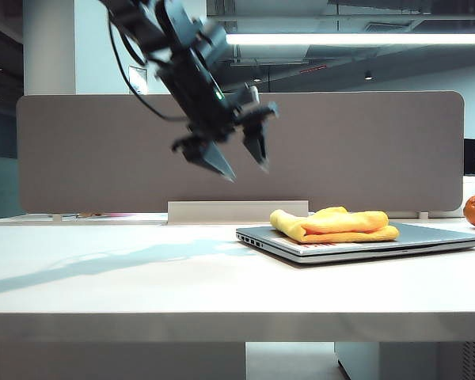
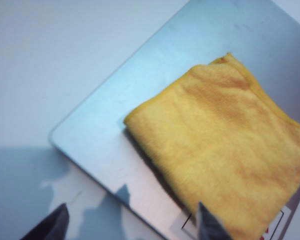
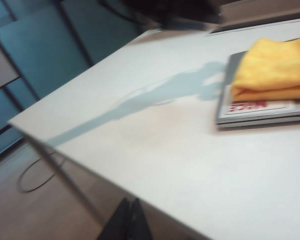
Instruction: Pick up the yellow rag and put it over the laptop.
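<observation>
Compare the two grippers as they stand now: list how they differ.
The left gripper hangs in the air, up and left of the yellow rag on the laptop, jaws wide apart; the right gripper hangs about as high near the table's edge, fingers together. The left one looks down at the rag; the right views it from afar. Neither holds anything.

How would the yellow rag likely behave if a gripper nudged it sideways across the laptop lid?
The yellow rag looks soft and folded, so it would probably bunch or unfold rather than slide whole. The laptop lid looks smooth, so some slipping seems possible. Left gripper hangs open above; right gripper looks shut.
</observation>
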Controlling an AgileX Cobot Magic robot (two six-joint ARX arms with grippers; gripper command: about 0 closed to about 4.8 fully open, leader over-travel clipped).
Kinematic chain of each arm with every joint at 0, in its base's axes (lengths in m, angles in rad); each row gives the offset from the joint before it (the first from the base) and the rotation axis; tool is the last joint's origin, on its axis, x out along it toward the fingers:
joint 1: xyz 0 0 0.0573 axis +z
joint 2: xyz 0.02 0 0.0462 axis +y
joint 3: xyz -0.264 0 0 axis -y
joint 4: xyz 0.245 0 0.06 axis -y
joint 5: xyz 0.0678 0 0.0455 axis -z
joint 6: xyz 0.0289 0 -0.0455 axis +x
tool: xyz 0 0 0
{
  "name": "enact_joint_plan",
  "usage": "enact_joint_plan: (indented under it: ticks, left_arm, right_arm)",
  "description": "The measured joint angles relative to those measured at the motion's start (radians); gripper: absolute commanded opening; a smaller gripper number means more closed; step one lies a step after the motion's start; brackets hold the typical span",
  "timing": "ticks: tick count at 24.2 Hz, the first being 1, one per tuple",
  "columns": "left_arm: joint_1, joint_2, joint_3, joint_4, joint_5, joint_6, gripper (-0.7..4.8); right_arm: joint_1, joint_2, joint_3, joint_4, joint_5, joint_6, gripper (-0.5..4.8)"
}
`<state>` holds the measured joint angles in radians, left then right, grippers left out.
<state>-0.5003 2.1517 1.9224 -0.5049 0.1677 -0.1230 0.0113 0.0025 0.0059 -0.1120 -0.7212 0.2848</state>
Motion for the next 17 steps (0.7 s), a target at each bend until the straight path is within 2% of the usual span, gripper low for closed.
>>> enact_joint_plan:
  ticks: [1, 2, 6, 8, 12, 13, 17]
  left_arm:
    - [0.006, -0.022, 0.0, -0.021, -0.009, 0.005, 2.78]
    - [0.014, -0.039, 0.0, -0.037, -0.016, 0.01, 2.29]
    - [0.051, -0.113, 0.0, -0.105, -0.049, 0.018, 0.07]
    - [0.085, -0.165, 0.0, -0.165, -0.06, 0.03, -0.06]
    - [0.129, -0.248, 0.0, -0.224, -0.12, 0.117, -0.06]
    - [0.143, -0.278, -0.005, -0.238, -0.153, 0.151, -0.06]
    - [0.172, -0.324, -0.006, -0.265, -0.168, 0.172, -0.06]
  right_arm:
    - [0.0, 0.0, 0.0, 0.0, 0.025, 0.0, -0.01]
    - [0.0, 0.0, 0.0, 0.0, 0.048, 0.0, -0.01]
    - [0.0, 0.0, 0.0, 0.0, 0.206, -0.001, -0.01]
    - [0.0, 0.0, 0.0, 0.0, 0.369, -0.004, -0.01]
    - [0.0, 0.0, 0.0, 0.0, 0.531, -0.066, -0.01]
    - [0.0, 0.0, 0.0, 0.0, 0.565, -0.095, -0.01]
    - [0.0, 0.0, 0.0, 0.0, 0.615, -0.124, -0.01]
